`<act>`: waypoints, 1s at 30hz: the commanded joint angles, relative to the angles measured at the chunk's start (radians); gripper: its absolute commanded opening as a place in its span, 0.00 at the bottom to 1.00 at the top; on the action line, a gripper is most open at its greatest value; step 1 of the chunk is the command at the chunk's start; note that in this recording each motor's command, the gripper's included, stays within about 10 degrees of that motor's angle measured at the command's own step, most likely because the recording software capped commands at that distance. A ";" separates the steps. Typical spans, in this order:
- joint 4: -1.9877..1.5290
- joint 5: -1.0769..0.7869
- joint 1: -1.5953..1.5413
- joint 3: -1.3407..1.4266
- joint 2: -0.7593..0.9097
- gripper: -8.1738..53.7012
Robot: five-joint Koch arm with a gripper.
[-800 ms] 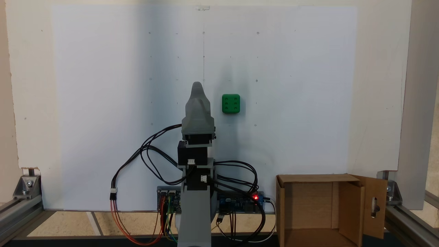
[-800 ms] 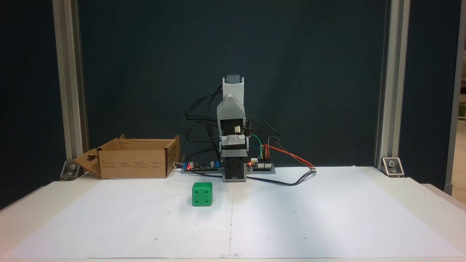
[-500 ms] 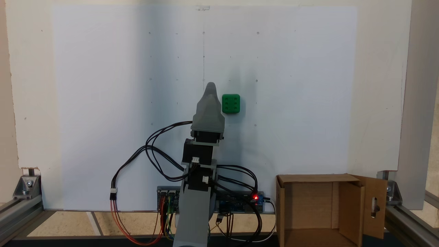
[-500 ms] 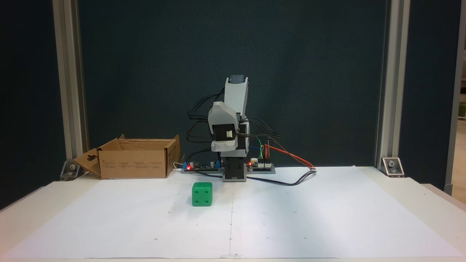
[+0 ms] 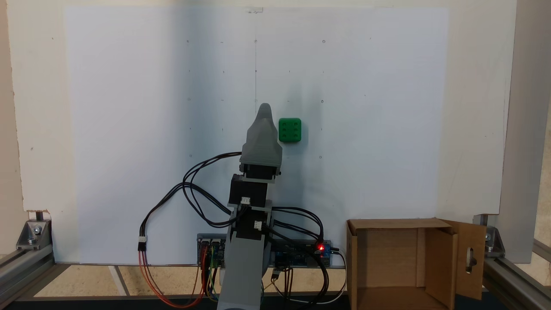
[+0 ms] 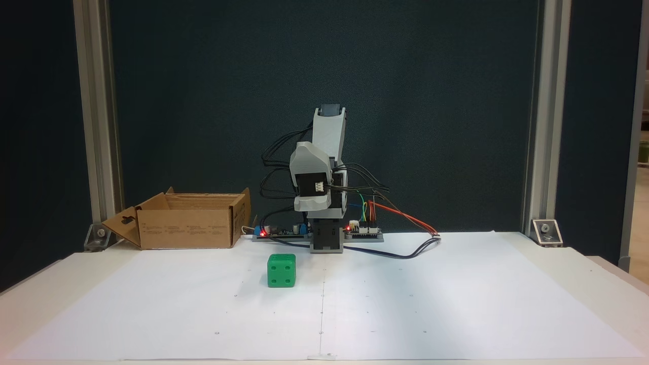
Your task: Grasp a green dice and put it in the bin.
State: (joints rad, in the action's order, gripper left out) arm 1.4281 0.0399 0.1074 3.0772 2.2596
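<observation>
White paper (image 5: 129,129) covers the table; gripper (image 5: 264,107) jaws' state seemingly untellable.

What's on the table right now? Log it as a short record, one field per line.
dice: green dice on the white paper sheet, free of the arm
dice top face: six pips
gripper: gripper raised, pointing beside the dice, not touching; state cannot tell
bin: cardboard bin open, nothing visible inside
bin flap: slotted flap folded outward
</observation>
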 commanded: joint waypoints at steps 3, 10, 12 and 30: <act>0.020 -0.017 0.014 0.049 0.106 0.85; 0.020 -0.012 0.011 0.049 0.106 0.85; 0.023 -0.012 0.009 0.049 0.106 0.85; 0.034 -0.014 0.011 0.049 0.106 0.85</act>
State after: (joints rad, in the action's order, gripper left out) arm 1.4281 0.0399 0.1089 3.0772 2.2596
